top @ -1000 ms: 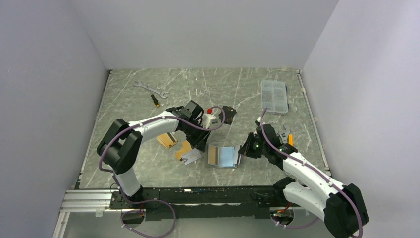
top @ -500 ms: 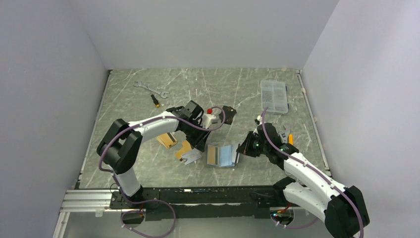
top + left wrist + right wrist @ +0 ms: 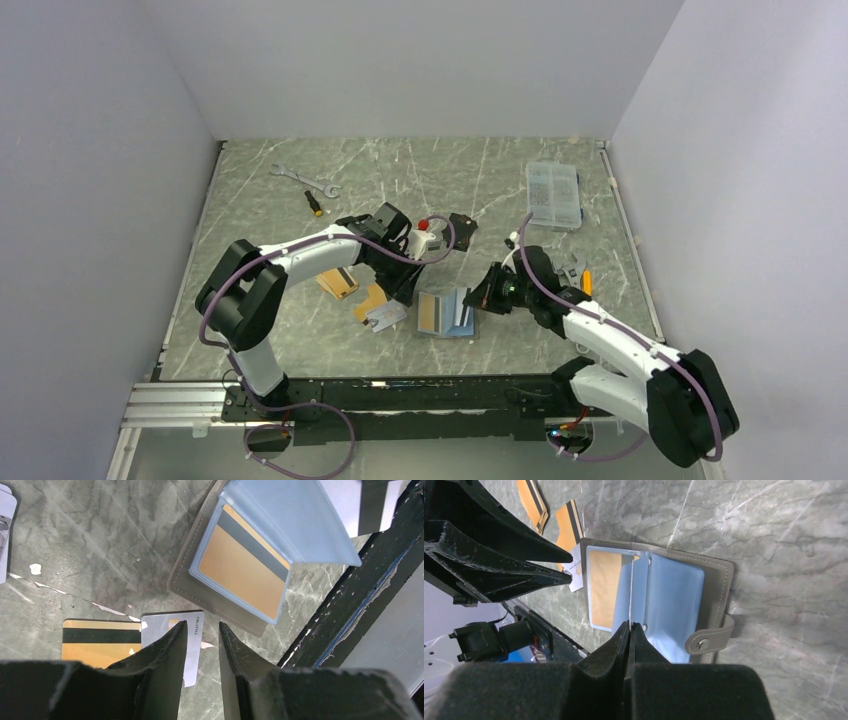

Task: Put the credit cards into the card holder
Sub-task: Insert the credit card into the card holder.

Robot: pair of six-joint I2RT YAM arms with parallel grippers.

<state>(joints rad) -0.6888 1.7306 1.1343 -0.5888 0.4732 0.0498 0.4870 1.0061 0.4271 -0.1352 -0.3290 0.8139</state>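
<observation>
On the marbled table (image 3: pixel 300 190), the card holder (image 3: pixel 432 312) lies open on its cover between your two arms. Your right gripper (image 3: pixel 630 626) has moved in over the holder's right half during the last second. Its jaws are pressed together on the edge of a white card with a black stripe, which they were already holding at the holder before. One gold card (image 3: pixel 240 565) already sits in the holder's left page. Your left gripper (image 3: pixel 203 626) hovers just left of the holder, jaws apart but narrowing and holding nothing. It is over a silver card (image 3: pixel 159 624) that lies beside a loose gold card (image 3: pixel 95 645), farther from the holder. After the white card, the silver card looks like your next pick.
</observation>
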